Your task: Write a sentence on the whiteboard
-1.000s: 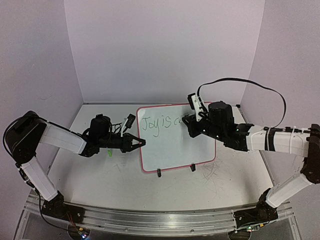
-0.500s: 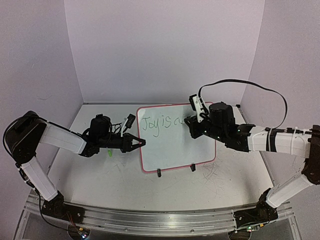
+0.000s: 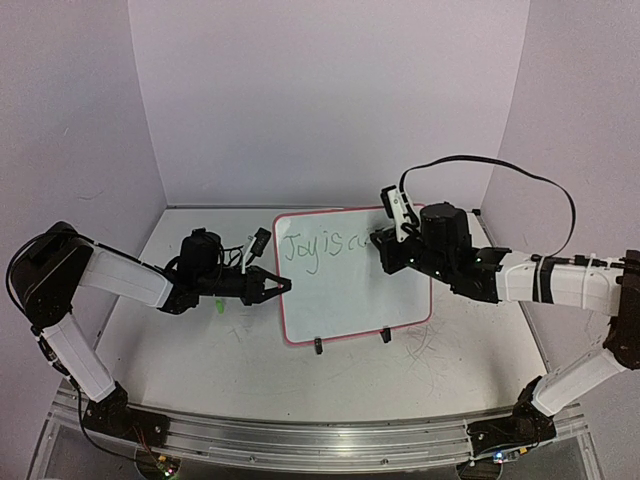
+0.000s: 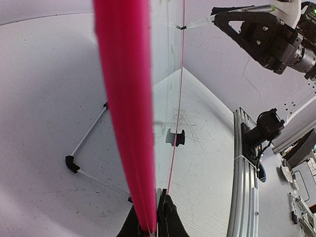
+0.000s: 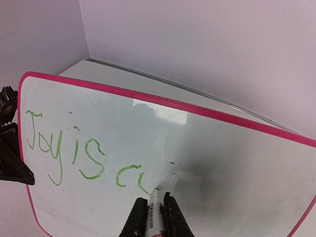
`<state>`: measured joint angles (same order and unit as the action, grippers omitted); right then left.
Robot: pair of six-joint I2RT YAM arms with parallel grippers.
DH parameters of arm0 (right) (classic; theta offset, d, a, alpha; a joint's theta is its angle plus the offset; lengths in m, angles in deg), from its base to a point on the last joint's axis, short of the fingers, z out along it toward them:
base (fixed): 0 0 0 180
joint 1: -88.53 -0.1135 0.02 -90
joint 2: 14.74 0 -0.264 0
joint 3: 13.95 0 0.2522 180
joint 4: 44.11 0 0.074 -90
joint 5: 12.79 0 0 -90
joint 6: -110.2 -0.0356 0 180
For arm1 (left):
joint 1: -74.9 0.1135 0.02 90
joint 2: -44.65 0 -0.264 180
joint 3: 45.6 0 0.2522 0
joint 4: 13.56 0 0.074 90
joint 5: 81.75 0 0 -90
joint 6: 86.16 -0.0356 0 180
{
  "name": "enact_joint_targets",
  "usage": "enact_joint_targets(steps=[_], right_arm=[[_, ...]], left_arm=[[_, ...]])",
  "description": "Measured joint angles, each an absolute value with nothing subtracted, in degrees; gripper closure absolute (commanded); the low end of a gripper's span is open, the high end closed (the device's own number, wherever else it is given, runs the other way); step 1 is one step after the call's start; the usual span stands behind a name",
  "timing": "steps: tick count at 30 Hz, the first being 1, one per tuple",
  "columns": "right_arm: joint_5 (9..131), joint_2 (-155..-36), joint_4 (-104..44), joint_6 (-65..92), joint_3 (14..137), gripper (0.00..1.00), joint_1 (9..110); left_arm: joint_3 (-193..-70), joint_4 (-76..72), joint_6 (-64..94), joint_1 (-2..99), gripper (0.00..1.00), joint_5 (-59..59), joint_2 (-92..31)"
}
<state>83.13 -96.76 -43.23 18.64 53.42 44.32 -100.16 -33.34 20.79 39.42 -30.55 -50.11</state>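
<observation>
While the tip of the marker (image 5: 153,202) rests on the white surface, the writing stands partway through its third word. The whiteboard (image 3: 350,290) leans back on its wire stand (image 3: 318,346) in the middle of the counter (image 3: 200,350), between the two arms. The left hand (image 3: 283,287) is clamped on the board's left rim, its fingers together on the pink edge. The right hand (image 5: 155,213) is clamped on the marker, whose tip touches the board just right of the last green stroke. The sentence (image 5: 84,158) reads "Joy is c" plus an unfinished letter. It runs along the upper left of the board, and the right half is bare.

To do this stroke well, pressure should probably be light and even. The board leans on a thin stand and could rock back or slide, so the left hand's brace matters and should not loosen. The round letter wants closing before the tip moves right. Letter height should match the neighbours and the line should stay level. Spacing looks tight, since the rest of the word must fit before the right rim. A clean lift between letters would avoid stray tails.
</observation>
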Motion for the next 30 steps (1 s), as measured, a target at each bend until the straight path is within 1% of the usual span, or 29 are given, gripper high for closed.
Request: enact_joint_targets(steps=[21,30], right_arm=[[80.45,-98.96,-45.41,18.16,55.53,1.00,44.52],[80.59,-96.92,-45.13,17.85,55.04,1.00,45.35]], left_arm=[[-100.16,-33.25,20.86,39.42,1.00,-30.51,-50.13],[-100.18,-33.32,20.71,39.42,1.00,-30.58,-50.17]])
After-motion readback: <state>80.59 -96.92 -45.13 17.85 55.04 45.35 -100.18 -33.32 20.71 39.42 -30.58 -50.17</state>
